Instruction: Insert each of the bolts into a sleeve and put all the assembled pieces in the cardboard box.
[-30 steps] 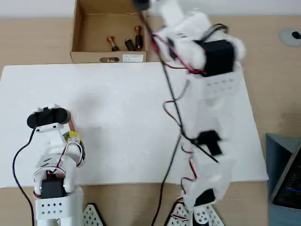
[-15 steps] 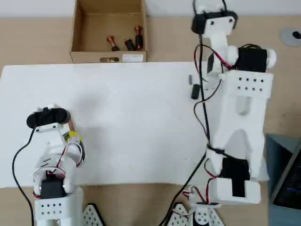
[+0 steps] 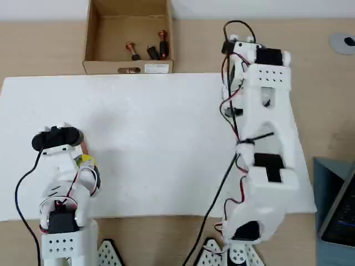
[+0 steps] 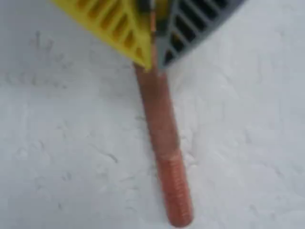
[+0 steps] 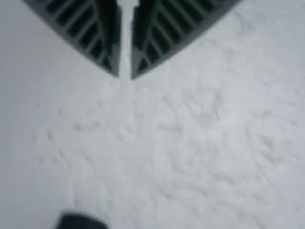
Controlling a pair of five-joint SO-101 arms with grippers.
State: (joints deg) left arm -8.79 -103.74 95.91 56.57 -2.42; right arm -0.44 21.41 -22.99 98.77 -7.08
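Judging by the cardboard box (image 3: 89,44), which already holds several assembled pieces (image 3: 150,51), one pairing seems left: the left gripper (image 4: 153,62) clamps a bare copper bolt (image 4: 164,143) over the white mat (image 3: 150,138), while the right gripper (image 5: 125,71), jaws nearly together and empty, hangs near a dark piece (image 5: 78,222), possibly a sleeve.

Cardboard box (image 3: 89,41) upper left of frame, on table (image 3: 39,50), just behind mat (image 3: 150,144). Assembled pcs (image 3: 148,51) in its lower-right part. Left gripper (image 4: 153,62) lower left, over mat, bolt (image 4: 164,143) between fingers. Right gripper (image 5: 125,71) right of centre, above mat.
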